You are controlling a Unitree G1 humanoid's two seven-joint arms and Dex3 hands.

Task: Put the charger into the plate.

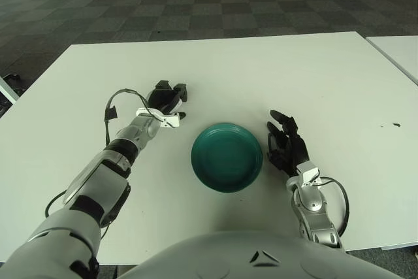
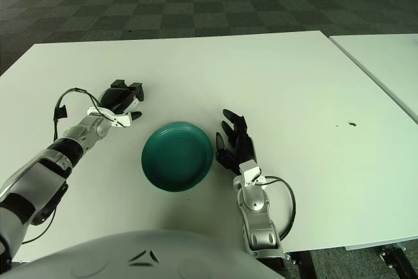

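A teal plate sits on the white table near its front edge, with nothing in it. My left hand is above the table, up and left of the plate, about a hand's width from its rim. Its black fingers are curled around a small white block, the charger, which shows under the palm and is mostly hidden by the hand. My right hand shows just right of the plate, with its fingers spread and holding nothing.
A second white table stands at the right, apart from this one. A small dark speck marks the table at the far right. Dark checked carpet lies beyond the table's far edge.
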